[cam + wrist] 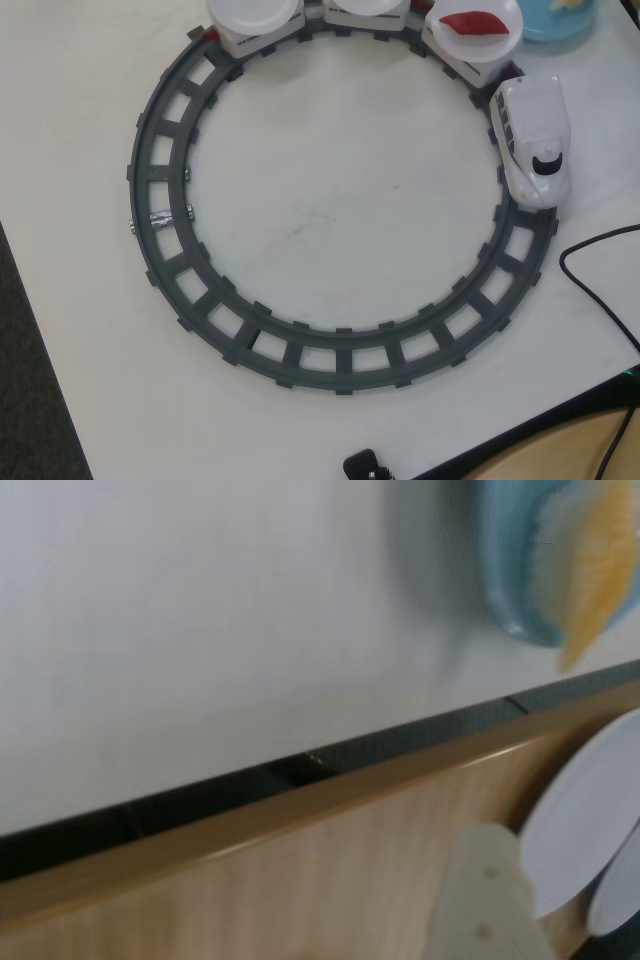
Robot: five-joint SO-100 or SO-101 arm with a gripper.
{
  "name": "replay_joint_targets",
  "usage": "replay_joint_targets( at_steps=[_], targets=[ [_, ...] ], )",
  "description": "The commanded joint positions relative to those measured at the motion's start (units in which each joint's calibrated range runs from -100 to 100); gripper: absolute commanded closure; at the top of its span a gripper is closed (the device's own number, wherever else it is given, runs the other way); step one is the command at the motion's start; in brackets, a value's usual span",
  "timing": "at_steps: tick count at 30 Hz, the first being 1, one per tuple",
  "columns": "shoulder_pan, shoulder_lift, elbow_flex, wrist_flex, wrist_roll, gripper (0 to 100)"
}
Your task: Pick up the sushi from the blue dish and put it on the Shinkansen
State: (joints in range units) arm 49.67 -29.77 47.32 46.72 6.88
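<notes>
While the white desk [330, 210] carries the grey ring track [160, 250], the Shinkansen [535, 140] is seen at its right; the blue dish [555, 25] lies beyond. Sushi cannot be made out.

the whole wrist view is smeared with motion blur, so edges there are soft. the blue dish [520, 590] is cut by the top and right edges, up and to the right of the pale claw finger [490, 900], which is itself cropped by the bottom edge; whether the jaws are apart or closed cannot be told. the yellow-and-white thing [595, 560] on the dish is too blurred to name. in the overhead view the claw does not appear; the dish [560, 25] is clipped at the top edge, and two white plates [255, 15] on the train cars are also cut off there.
</notes>
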Motion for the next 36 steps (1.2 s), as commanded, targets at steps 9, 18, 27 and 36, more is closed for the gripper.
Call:
replay_joint_targets(
  at_steps=[9,18,27,36],
  targets=[
    [-2.1,30.2,-46.3,22.2,1.8,79],
    [-0.7,50.0,-62.6,30.6,7.2,79],
    [-0.9,61.4,-72.8,30.5,11.4,79],
    [-0.8,63.3,-73.5,27.6,13.3,79]
  ],
)
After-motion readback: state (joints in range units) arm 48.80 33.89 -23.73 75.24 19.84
